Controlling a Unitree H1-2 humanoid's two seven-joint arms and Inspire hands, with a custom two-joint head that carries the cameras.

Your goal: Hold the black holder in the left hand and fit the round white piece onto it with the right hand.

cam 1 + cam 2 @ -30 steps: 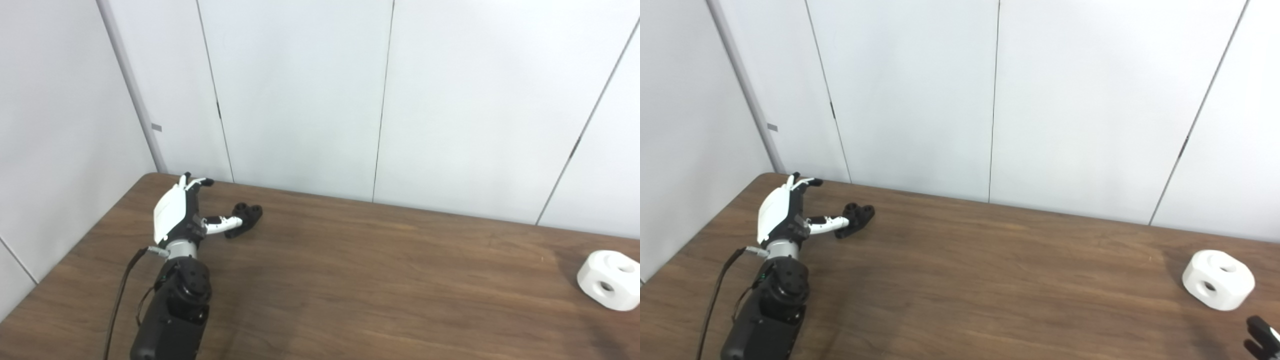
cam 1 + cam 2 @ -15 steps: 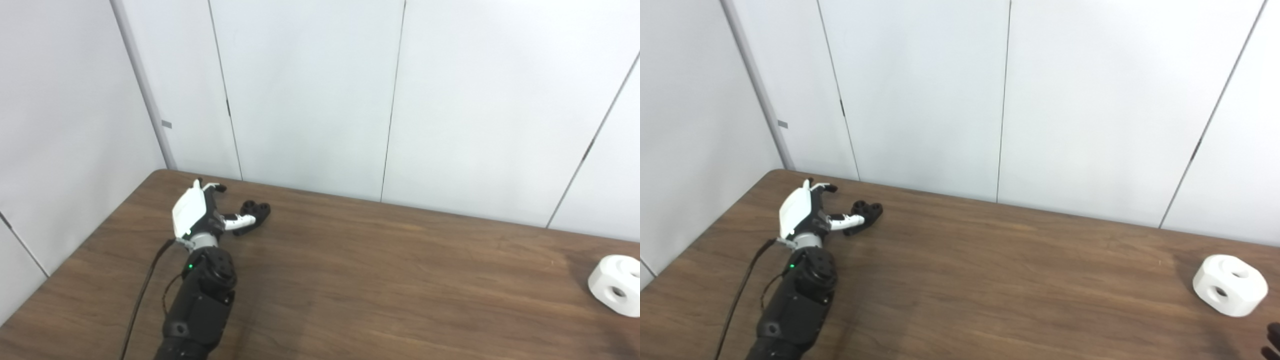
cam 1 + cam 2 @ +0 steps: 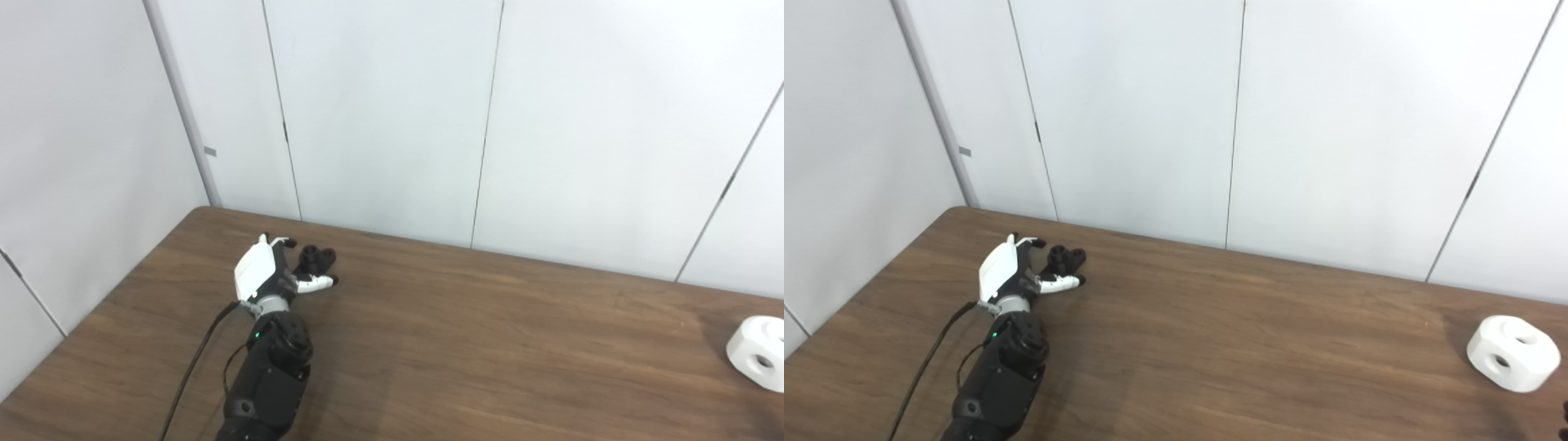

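On the brown table (image 3: 490, 343), the black holder (image 3: 315, 257) is seen between the spread fingers and thumb of the left hand (image 3: 264, 277), near the far left corner. The round white piece (image 3: 759, 360) is cut by the right edge.

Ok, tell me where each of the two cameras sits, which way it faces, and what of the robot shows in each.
Left eye view: on the robot's head, looking down and forward over the wooden table toward the white wall; shows the left arm and left hand at the black holder. The round white piece is cut by the right edge.
Right eye view: beside it, slightly to the right, same direction; the white piece shows whole, and a dark bit of the right hand peeks in at the bottom right corner.
Shared: table, wall, left hand, holder, white piece.
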